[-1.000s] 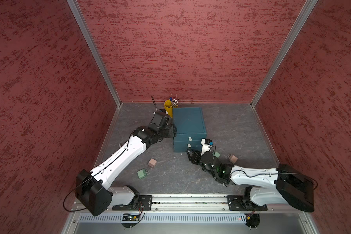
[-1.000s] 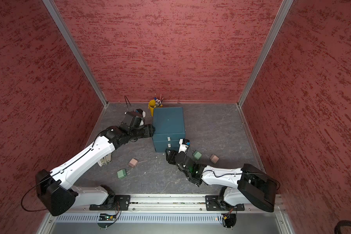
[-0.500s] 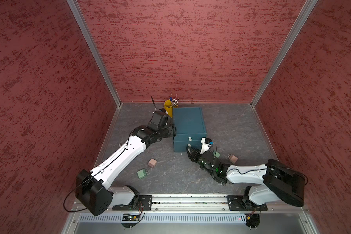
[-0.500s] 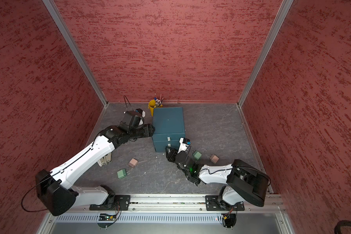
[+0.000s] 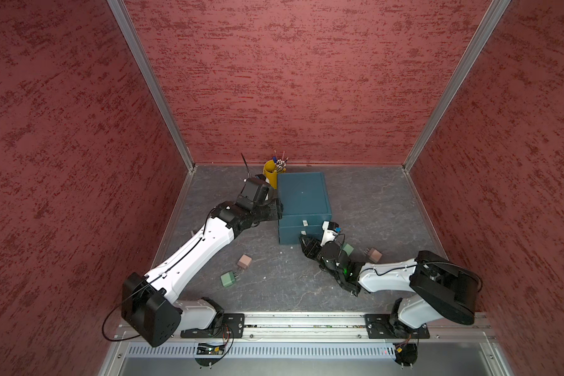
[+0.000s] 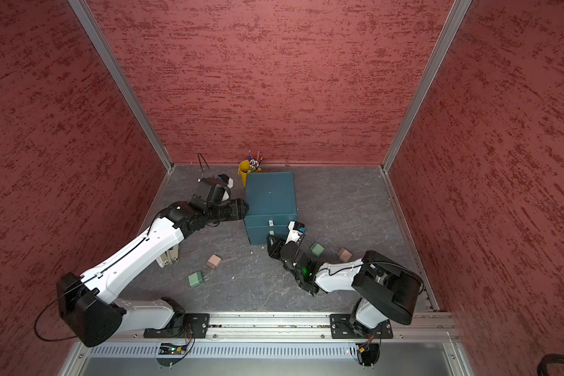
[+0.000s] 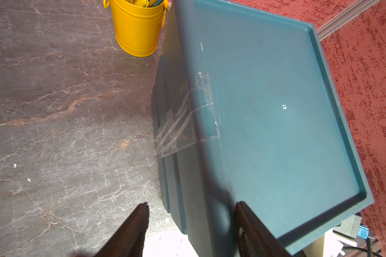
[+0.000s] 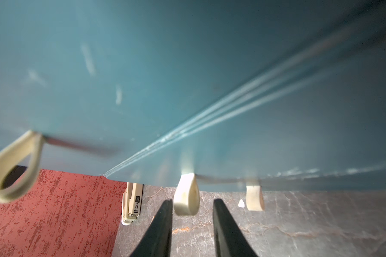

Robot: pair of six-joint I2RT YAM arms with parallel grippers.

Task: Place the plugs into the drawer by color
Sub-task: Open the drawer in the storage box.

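The right gripper [image 8: 192, 201] has open jaws with the white tab [image 8: 185, 200] of the drawer [image 5: 303, 195] between them, not pinched; a crooked squeeze could let it slip out (it looks floppy); the left gripper [image 7: 192, 205], jaws open too, straddles the drawer's top edge; plugs [image 5: 374, 255] lie in front.

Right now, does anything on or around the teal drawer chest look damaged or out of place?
Yes. In the left wrist view, a strip of clear tape is stuck over the top edge of the drawer chest and down its side. It looks odd because it is wrinkled and crumpled rather than lying flat.
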